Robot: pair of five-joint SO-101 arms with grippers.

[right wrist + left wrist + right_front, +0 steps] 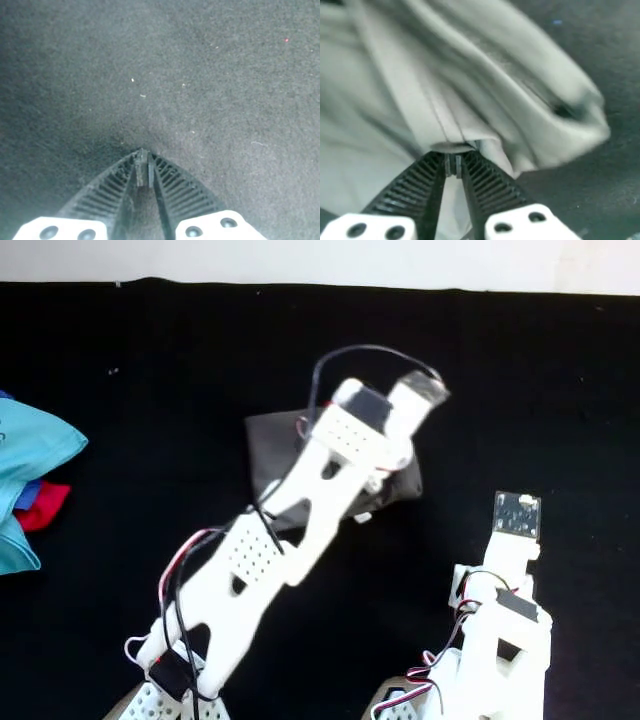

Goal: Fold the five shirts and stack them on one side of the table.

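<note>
A dark grey shirt (pixel 272 445) lies partly folded at the middle of the black table. The left arm (pixel 330 455) stretches across it. In the left wrist view the left gripper (pixel 453 162) is shut on a hem fold of that grey shirt (pixel 485 85), whose cloth bunches in thick folds just past the fingertips. The right arm (pixel 505 580) stays drawn back at the near right. Its right gripper (pixel 144 167) is shut, with nothing in it, just over the bare black cloth.
A pile of shirts sits at the left edge: teal (pixel 30 455) on top, with red (pixel 45 505) and a bit of blue beneath. The black tablecloth (pixel 520 390) is bare on the right and far side. A white wall runs along the back edge.
</note>
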